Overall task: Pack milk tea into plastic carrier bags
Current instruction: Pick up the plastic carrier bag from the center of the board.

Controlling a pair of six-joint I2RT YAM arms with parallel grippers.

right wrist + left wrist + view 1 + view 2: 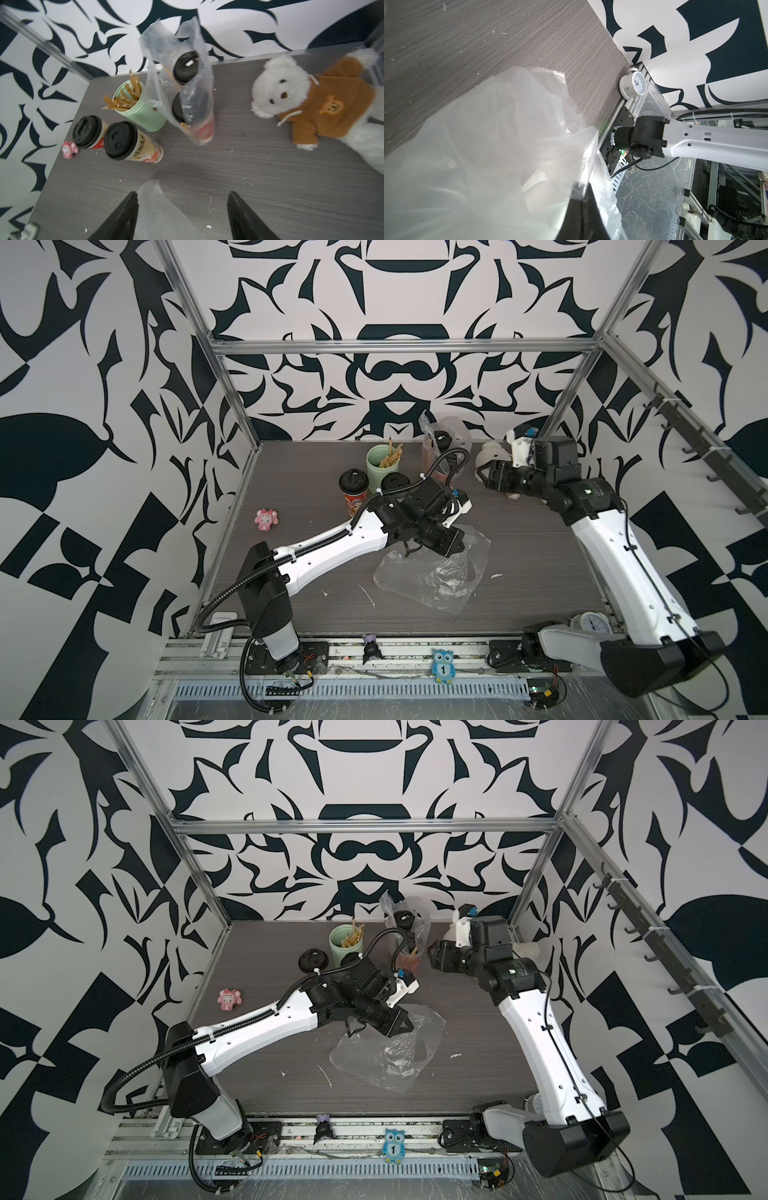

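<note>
A clear plastic carrier bag [436, 572] lies crumpled at the table's middle, in both top views. My left gripper [459, 545] is shut on its upper edge, and in the left wrist view the film [488, 145] bunches against the closed fingertips [583, 187]. A second bag [180, 83] stands at the back holding two milk tea cups [186, 64]. Two more cups, one red [87, 133] and one cream [124, 143], stand loose at the back left. My right gripper [181, 195] is open, with a fold of clear film beside one finger but not pinched.
A mint-green cup of sticks [380, 466] stands between the loose cups and the packed bag. A white teddy in a brown hoodie [291, 97] lies at the back right. A pink toy [266, 520] sits near the left edge, and an alarm clock [633, 85] at the front right corner.
</note>
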